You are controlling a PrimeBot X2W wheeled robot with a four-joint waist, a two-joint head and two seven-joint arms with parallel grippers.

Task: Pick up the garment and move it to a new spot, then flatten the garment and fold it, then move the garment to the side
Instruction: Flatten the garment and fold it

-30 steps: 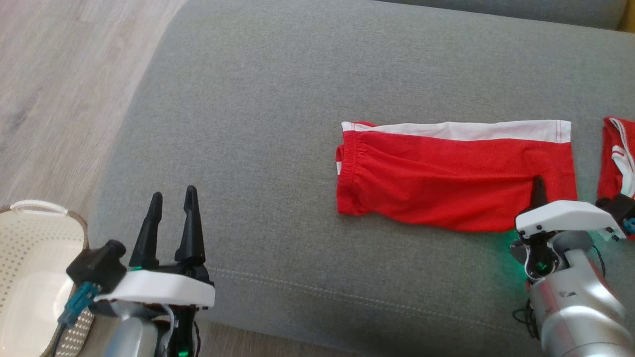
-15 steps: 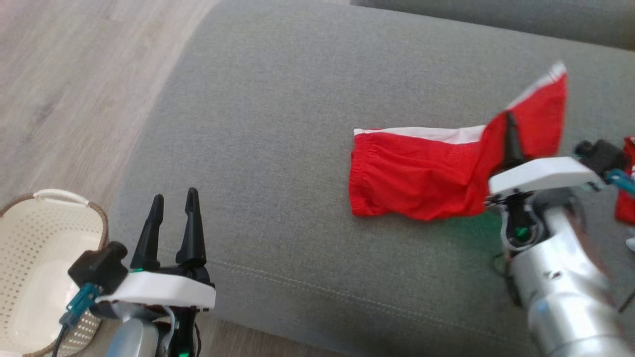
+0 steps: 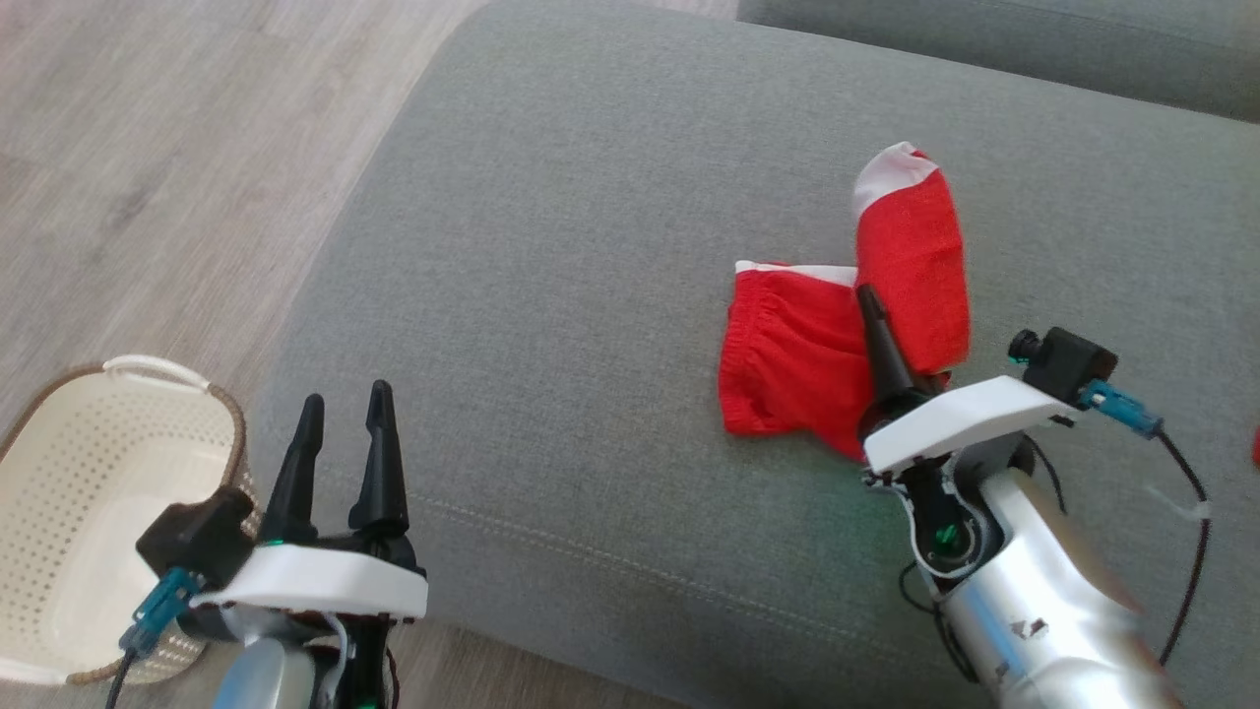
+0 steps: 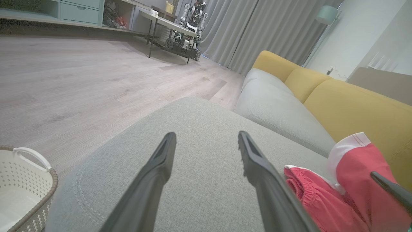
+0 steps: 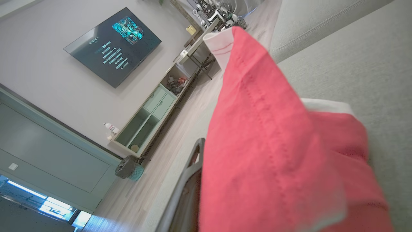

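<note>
The garment (image 3: 787, 359) is a pair of red shorts with a white side stripe, lying on the grey sofa cushion (image 3: 591, 226). Its left half rests flat. Its right end (image 3: 911, 266) stands raised and curled over, with my right gripper (image 3: 868, 300) shut on it. The right wrist view shows the red cloth (image 5: 273, 154) draped over that gripper, hiding one finger; the other finger (image 5: 191, 167) shows beside it. My left gripper (image 3: 345, 399) hovers open over the cushion's front edge, well left of the garment (image 4: 357, 174). Nothing lies between its fingers (image 4: 161, 167).
A white perforated basket (image 3: 98, 443) with a brown woven rim stands on the wooden floor (image 3: 177, 148) at the lower left. A sliver of another red cloth (image 3: 1257, 448) shows at the right edge. The sofa's yellow backrest (image 4: 347, 109) rises behind the cushions.
My right gripper has lifted the garment's right end and carried it leftward above the flat half. The head view has also shifted. The left gripper stays open in place.
</note>
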